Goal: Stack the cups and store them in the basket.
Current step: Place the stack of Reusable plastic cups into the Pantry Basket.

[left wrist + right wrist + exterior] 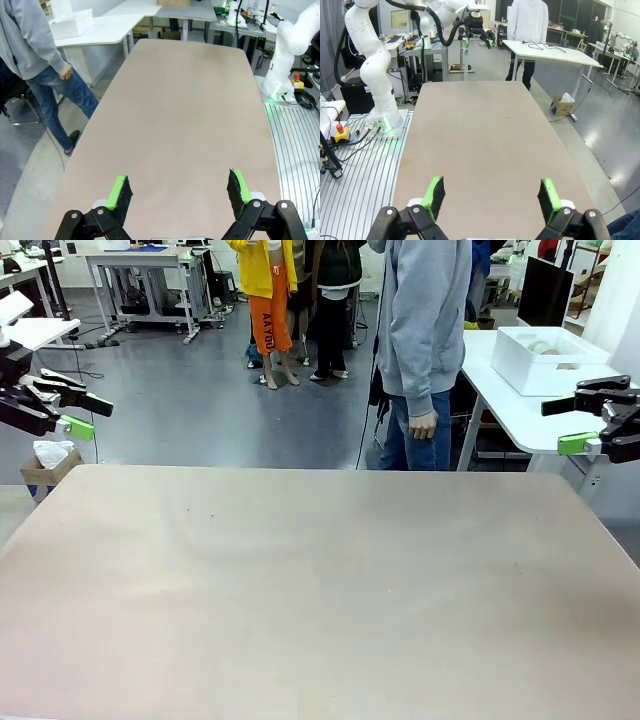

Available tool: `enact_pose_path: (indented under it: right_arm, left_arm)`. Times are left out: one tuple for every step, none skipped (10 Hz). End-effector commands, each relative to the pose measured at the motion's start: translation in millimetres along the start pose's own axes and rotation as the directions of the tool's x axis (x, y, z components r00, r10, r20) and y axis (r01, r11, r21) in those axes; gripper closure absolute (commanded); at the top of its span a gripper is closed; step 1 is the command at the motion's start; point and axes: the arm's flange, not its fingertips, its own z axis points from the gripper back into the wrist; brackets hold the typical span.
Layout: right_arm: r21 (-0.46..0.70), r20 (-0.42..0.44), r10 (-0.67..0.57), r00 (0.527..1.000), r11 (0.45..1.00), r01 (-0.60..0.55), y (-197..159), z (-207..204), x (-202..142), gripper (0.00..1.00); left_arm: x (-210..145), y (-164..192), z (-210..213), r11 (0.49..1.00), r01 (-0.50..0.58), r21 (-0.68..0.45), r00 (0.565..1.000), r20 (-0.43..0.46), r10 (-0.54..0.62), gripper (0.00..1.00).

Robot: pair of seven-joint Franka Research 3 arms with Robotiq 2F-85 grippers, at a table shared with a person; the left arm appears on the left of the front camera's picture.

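Over bare table edges, left tool and right tool spread apart, person beyond far edge.

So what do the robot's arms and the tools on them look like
Both arms are glossy white with rounded segments; one stands on a base glowing green. Each ends in a black two-finger tool, left tool and right tool, with bright green pads on the fingertips and silver pivot bolts.
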Motion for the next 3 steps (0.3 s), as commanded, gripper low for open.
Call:
enact_pose_path:
  right_arm:
    - [-0.010,0.008,-0.015,1.000,1.000,0.015,-3.6,0.3,5.1,0.00]
    - [-0.010,0.008,-0.015,1.000,1.000,0.015,-3.6,0.3,5.1,0.00]
    - [-0.010,0.008,-0.015,1.000,1.000,0.015,-3.6,0.3,5.1,0.00]
  left_arm:
    - [1.4,-2.1,0.6,1.000,0.006,-0.007,1.000,-0.005,-0.006,0.00]
    - [1.4,-2.1,0.6,1.000,0.006,-0.007,1.000,-0.005,-0.006,0.00]
    - [1.4,-2.1,0.6,1.000,0.006,-0.007,1.000,-0.005,-0.006,0.00]
